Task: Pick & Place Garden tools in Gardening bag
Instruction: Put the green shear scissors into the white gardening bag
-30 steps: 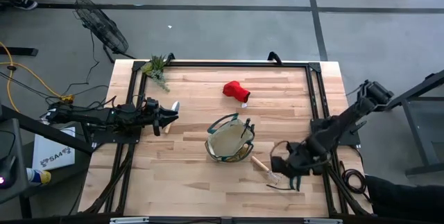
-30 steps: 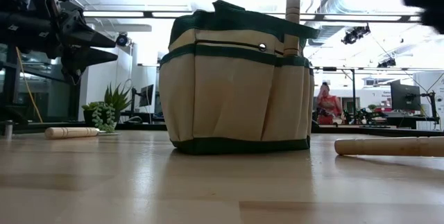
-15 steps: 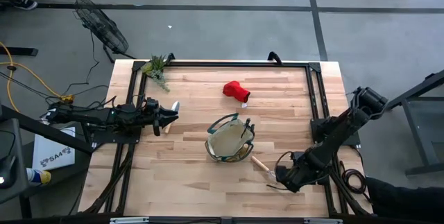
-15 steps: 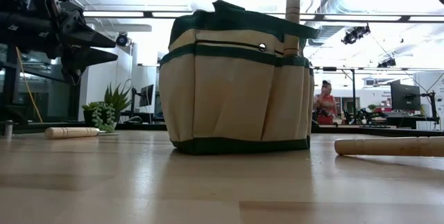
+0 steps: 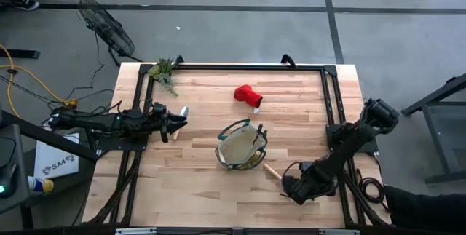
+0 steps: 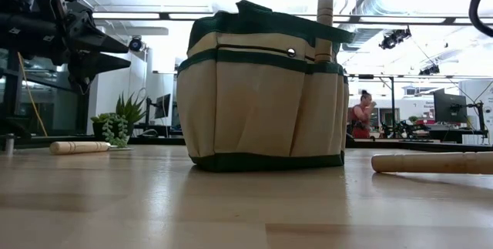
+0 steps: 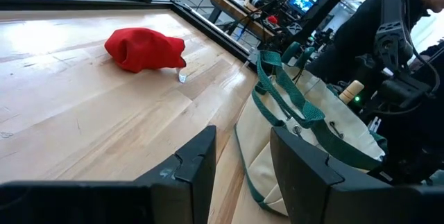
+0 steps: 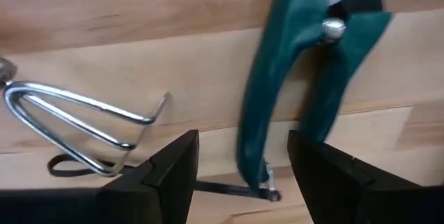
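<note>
The right gripper point(image 8: 239, 168) hangs over the bench point(image 5: 196, 184) beside the gardening bag point(image 5: 242, 146), fingers spread and empty — a green-handled pruner point(image 8: 305, 78) lies between them, the wire rake point(image 8: 76, 116) just beside it.

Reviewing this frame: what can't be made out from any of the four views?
- High view: the pruners under the right gripper, hidden by that arm.
- Low view: what lies inside the gardening bag; its walls hide all but one wooden handle.
- Right wrist view: the pruners' blades, cut off by the edge.
</note>
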Robot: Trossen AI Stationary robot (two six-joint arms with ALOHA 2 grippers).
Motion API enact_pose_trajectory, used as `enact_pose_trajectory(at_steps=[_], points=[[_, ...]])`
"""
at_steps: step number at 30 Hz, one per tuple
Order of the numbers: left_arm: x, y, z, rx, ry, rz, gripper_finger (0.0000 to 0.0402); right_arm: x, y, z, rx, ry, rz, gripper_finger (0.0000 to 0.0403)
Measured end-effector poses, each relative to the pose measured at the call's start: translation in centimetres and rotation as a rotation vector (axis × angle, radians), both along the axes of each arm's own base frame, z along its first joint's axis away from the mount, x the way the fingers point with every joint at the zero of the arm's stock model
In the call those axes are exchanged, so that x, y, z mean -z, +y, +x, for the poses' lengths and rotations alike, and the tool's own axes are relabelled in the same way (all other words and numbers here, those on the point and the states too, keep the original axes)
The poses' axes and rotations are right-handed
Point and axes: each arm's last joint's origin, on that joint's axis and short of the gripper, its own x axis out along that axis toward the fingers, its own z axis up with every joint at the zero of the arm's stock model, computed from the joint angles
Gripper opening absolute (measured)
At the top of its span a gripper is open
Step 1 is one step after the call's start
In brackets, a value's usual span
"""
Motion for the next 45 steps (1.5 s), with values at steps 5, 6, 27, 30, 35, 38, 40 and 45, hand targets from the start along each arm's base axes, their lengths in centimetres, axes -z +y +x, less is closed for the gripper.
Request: enact_pose_trajectory(at_steps=[5, 6, 27, 30, 35, 38, 40, 45], points=[[0.0, 0.0, 0.0, -0.001, 0.000, 0.000, 0.0134, 0.6, 0.1, 0.2, -0.002, 0.007, -0.008, 0.0206], [0.0, 0.0, 0.0, 0.000, 0.000, 0.000, 0.0134, 0.7, 0.2, 0.2, -0.002, 0.011, -0.012, 0.0201], [0.0, 0.0, 0.0, 0.001, 0.001, 0.000, 0.0134, 1.0, 0.3, 0.3, -0.061, -0.003, -0.008, 0.0044], [0.0, 0.0, 0.0, 0.000, 0.001, 0.000, 0.0134, 0.3, 0.2, 0.2, -0.072, -0.026, 0.018, 0.0044], [0.0, 0.0, 0.0, 0.001, 0.002, 0.000, 0.0134, -1.9, -0.1, -0.2, -0.091, -0.097, 0.064, 0.0044], [0.0, 0.0, 0.0, 0.001, 0.002, 0.000, 0.0134, -3.8, -0.6, -0.5, -0.101, -0.190, 0.079, 0.0044], [0.0, 0.0, 0.0, 0.000, 0.002, 0.000, 0.0134, -5.2, -1.1, -0.7, -0.112, -0.272, 0.074, 0.0044], [0.0, 0.0, 0.0, 0.001, 0.002, 0.000, 0.0134, -8.9, -2.6, -1.8, -0.145, -0.488, 0.081, 0.0044]])
